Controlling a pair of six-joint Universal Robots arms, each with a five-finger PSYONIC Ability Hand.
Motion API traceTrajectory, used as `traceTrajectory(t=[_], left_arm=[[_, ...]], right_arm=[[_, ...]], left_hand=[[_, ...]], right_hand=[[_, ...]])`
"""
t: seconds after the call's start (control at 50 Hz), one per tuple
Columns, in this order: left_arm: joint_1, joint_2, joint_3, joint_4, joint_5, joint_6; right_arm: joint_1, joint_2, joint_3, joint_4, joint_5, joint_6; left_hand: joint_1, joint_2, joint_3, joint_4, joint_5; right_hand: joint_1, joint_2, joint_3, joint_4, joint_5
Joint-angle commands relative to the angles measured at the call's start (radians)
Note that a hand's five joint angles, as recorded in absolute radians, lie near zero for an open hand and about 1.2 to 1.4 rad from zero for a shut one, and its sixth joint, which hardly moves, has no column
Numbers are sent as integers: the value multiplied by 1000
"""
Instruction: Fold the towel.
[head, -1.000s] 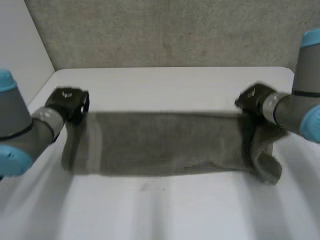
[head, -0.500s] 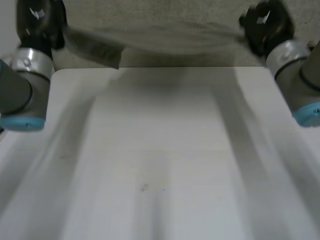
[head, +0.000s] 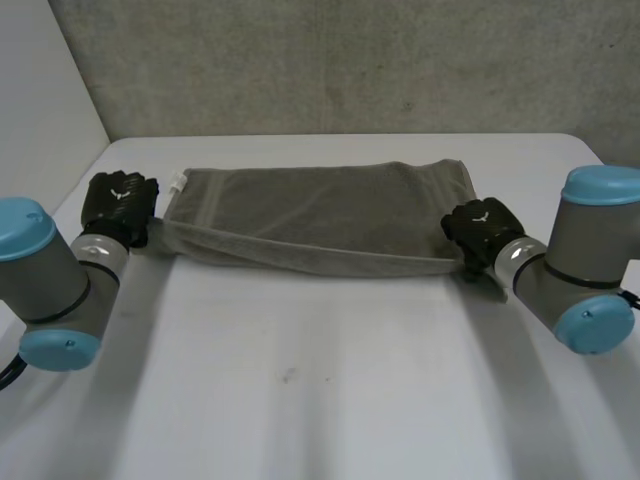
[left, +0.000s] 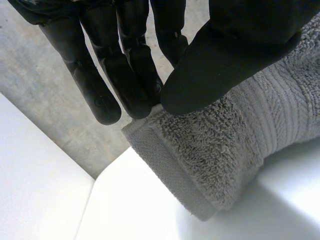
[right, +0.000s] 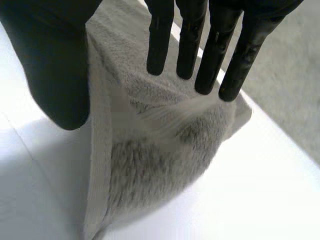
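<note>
The grey terry towel (head: 320, 210) lies on the white table (head: 330, 400), its long axis running from 9 to 3 o'clock and its near edge stretched taut between the hands. At the 9 o'clock end, the left hand (head: 118, 203) pinches a hemmed corner between thumb and fingers (left: 132, 85). At the 3 o'clock end, the right hand (head: 478, 230) pinches the bunched end between thumb and straight fingers (right: 187, 45).

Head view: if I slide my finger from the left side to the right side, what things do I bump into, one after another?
left arm → left hand → towel → right hand → right arm
</note>
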Motion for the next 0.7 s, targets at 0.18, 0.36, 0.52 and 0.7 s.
traceTrajectory(t=[0.18, 0.36, 0.52, 0.7], left_arm=[[11, 46, -31, 1, 0, -2], [11, 49, -50, 1, 0, -2], [11, 118, -100, -33, -3, 1], [83, 354, -215, -390, 12, 97]], right_arm=[[-113, -44, 71, 132, 1, 271], [-161, -39, 84, 96, 14, 285], [-177, -166, 125, 72, -2, 257], [-179, -366, 231, 374, -95, -180]], left_hand=[[193, 178, 180, 178, 181], [193, 178, 180, 178, 181], [193, 178, 180, 178, 181], [193, 178, 180, 178, 181]], right_hand=[[130, 57, 66, 65, 61], [718, 644, 653, 652, 648], [896, 822, 831, 830, 826], [896, 822, 831, 830, 826]])
